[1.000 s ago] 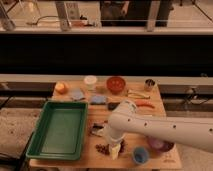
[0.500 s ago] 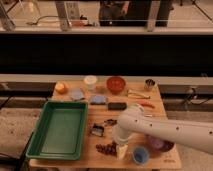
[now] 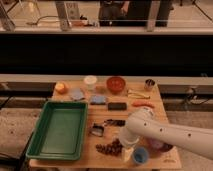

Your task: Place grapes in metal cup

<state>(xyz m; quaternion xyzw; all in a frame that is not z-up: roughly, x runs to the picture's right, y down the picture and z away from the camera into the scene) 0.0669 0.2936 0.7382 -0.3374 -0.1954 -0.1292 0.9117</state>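
Claw [image 3: 123, 148] was low over the front of the table [image 3: 158, 114], at the end of a white arm [image 3: 165, 131] that reached in from the right. It sat just beside the right end of the grapes [image 3: 107, 148]. I could not tell whether it touched them, or whether it was open or closed (the thick wrist covered it).

Grapes: a dark cluster lying flat on the wood near the front edge, between the green tray [image 3: 59, 129] and a small blue cup [image 3: 140, 156].

Metal cup [image 3: 149, 84]: upright at the back right corner of the table, well apart from both the grapes and the claw.

Back row, left to right: an orange fruit [image 3: 60, 87], a white round container [image 3: 90, 81], a red bowl [image 3: 116, 84], then the metal cup.

Middle of the table: a flat black item [image 3: 117, 106] and an orange stick-shaped thing [image 3: 142, 104] to its right. A purple bowl [image 3: 159, 145] showed only partly beneath the arm, next to the blue cup.

The tray filled the left front of the table.
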